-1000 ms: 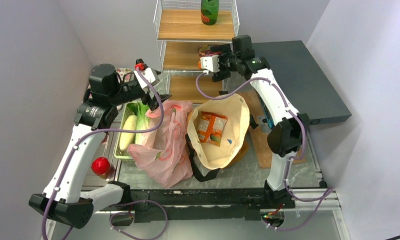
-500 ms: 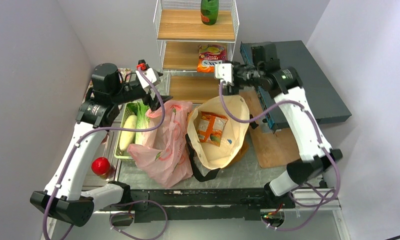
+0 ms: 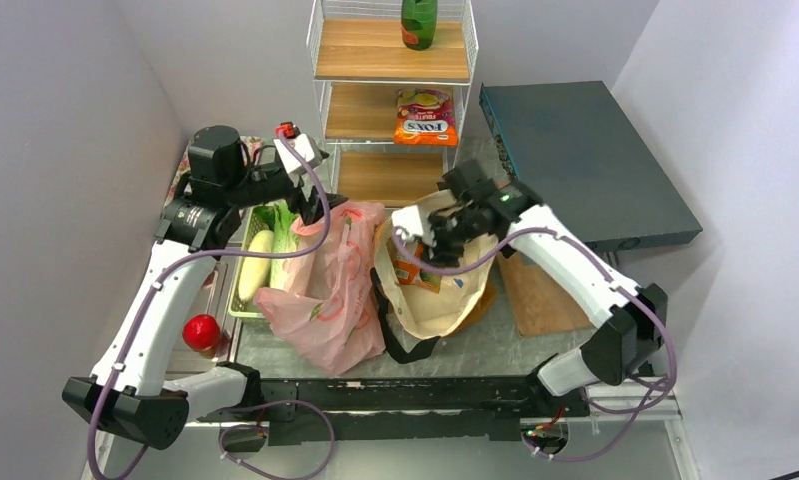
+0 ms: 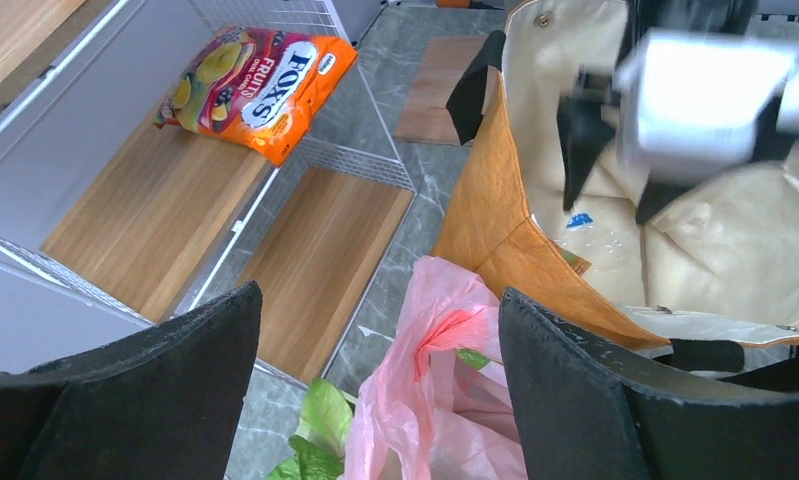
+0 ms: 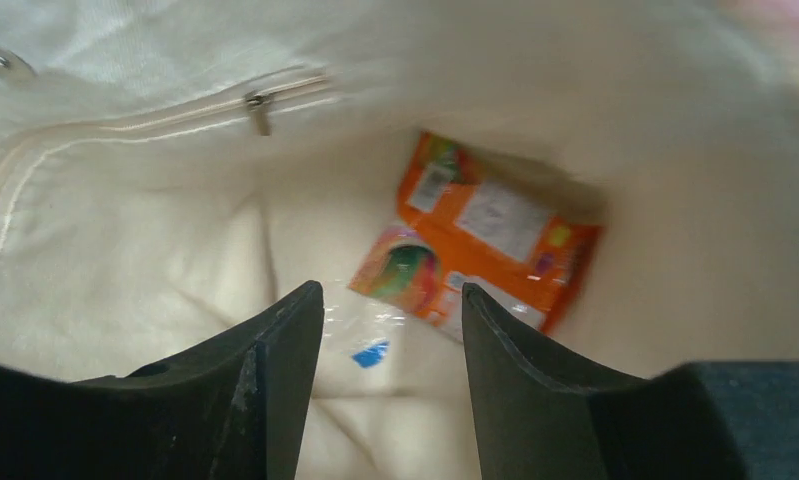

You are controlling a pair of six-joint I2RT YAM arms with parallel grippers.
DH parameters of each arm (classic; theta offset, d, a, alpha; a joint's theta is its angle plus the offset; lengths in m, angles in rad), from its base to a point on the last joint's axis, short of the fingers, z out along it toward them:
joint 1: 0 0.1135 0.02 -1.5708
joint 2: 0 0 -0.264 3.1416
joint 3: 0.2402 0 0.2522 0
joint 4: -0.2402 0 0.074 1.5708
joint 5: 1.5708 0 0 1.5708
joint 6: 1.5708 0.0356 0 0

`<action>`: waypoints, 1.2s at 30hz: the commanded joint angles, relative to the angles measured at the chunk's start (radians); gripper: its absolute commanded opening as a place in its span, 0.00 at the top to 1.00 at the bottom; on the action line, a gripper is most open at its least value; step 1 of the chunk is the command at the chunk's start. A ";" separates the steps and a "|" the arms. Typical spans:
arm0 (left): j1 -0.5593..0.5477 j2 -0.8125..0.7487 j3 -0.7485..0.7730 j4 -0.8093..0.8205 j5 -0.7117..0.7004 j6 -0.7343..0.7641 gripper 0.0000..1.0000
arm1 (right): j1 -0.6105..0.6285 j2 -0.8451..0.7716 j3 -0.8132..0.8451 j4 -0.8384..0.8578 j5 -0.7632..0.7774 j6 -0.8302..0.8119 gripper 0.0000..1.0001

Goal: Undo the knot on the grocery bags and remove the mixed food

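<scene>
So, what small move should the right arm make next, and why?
Probably lower the right gripper a little deeper into the tote, towards the orange snack packet. Its jaws stand apart with nothing between them, and the packet lies inside, below the gripper and not yet touched, so closing now would likely catch nothing.

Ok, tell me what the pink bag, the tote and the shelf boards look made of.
Pink bag: thin plastic film, translucent, glossy, crinkled.
Tote: likely matte fabric, possibly coated paper; mustard outside, cream lining, soft folds.
Shelf boards: wood or wood-look laminate, grain visible, satin finish.
</scene>
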 commanded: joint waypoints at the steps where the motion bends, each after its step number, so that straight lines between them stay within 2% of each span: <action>1: 0.004 -0.011 0.035 -0.006 0.029 -0.030 0.12 | 0.105 0.005 -0.187 0.185 0.193 -0.055 0.44; 3: 0.004 -0.012 0.045 -0.011 0.024 -0.031 0.12 | 0.128 0.031 -0.254 0.251 0.243 -0.070 0.41; 6: 0.005 -0.018 0.045 -0.020 0.003 -0.020 0.11 | 0.120 0.091 -0.307 0.334 0.259 -0.042 0.29; 9: 0.004 -0.028 0.044 -0.026 -0.001 -0.013 0.11 | 0.105 0.142 -0.358 0.447 0.278 0.004 0.23; 17: 0.004 -0.034 0.042 -0.035 0.004 0.004 0.11 | 0.077 0.334 -0.353 0.576 0.379 0.145 0.22; 19: 0.004 -0.036 0.038 -0.033 0.001 0.010 0.11 | 0.067 0.361 -0.356 0.574 0.393 0.160 0.29; 20: 0.004 -0.037 0.036 -0.033 0.001 0.016 0.11 | 0.064 0.366 -0.363 0.577 0.396 0.160 0.37; 24: 0.004 -0.029 0.038 -0.033 0.002 0.029 0.11 | 0.062 0.336 -0.352 0.540 0.359 0.174 0.83; 26: 0.004 -0.024 0.034 -0.019 -0.008 0.022 0.10 | 0.062 0.298 -0.293 0.480 0.311 0.209 1.00; 30: 0.004 -0.019 0.019 0.007 -0.010 0.021 0.08 | 0.039 0.208 -0.144 0.328 0.204 0.292 1.00; 36: 0.008 0.003 0.027 0.047 0.000 -0.012 0.07 | -0.027 0.078 -0.008 0.157 0.076 0.282 1.00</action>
